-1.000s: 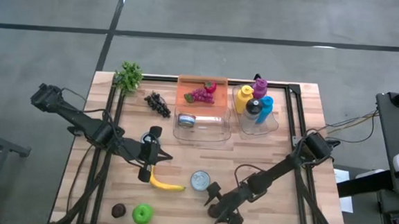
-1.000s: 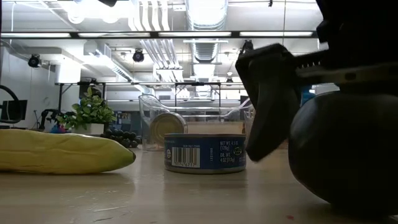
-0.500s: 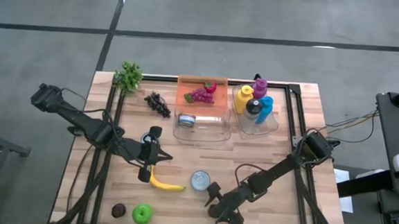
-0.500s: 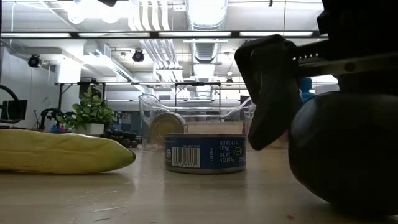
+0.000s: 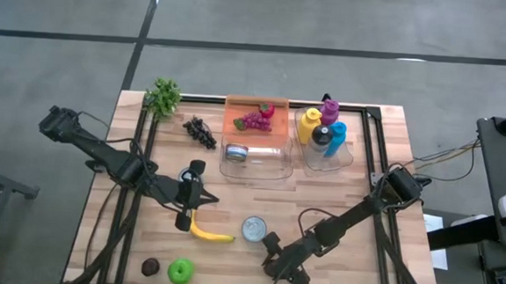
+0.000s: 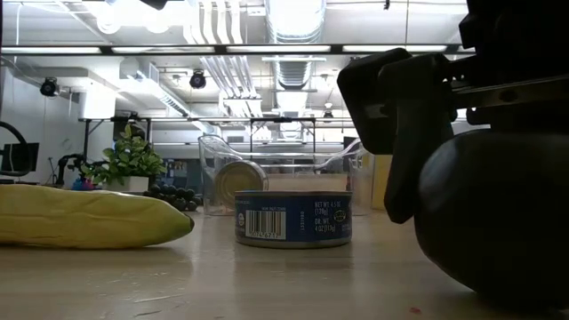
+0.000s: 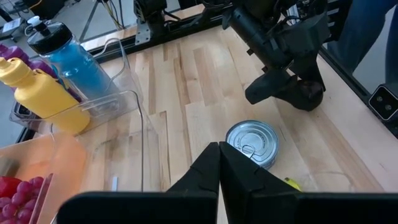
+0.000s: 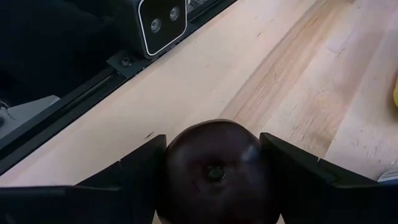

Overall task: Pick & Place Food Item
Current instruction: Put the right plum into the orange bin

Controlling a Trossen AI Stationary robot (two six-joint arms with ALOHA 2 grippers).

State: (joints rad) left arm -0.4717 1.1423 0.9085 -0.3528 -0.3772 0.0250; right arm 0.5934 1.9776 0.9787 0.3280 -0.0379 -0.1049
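Observation:
A dark, round plum-like fruit (image 8: pixel 214 171) sits on the wooden table (image 5: pixel 337 200) close to its near edge. My right gripper (image 8: pixel 212 163) is shut on it, and in the high view that gripper (image 5: pixel 274 260) hides the fruit. The low view shows the fruit (image 6: pixel 498 213) resting on the table with one finger (image 6: pixel 404 124) against its side. My left gripper (image 7: pixel 219 167) is shut on nothing and hangs in the air above the banana (image 5: pixel 210 234), left of the tin can (image 5: pixel 254 228). My right gripper pinches the fruit between its two fingers, one on each opposite side (image 8: pixel 166 155). The fingers slant down from the table's right toward its near edge. The fruit's underside rests on the table, and its stem dimple (image 8: pixel 216 173) faces the wrist camera.
A green apple (image 5: pixel 180 271) and a small dark item (image 5: pixel 149 266) lie at the near left. At the far side stand a clear bin (image 5: pixel 253 164) holding a can, an orange tray (image 5: pixel 256 116) with red grapes, a bin of bottles (image 5: pixel 326 138), black grapes (image 5: pixel 200 132) and a plant (image 5: pixel 162 96).
My right gripper has stayed in place and its fingers have drawn in from wide open onto the sides of the dark fruit. The fruit has not moved from its spot on the table.

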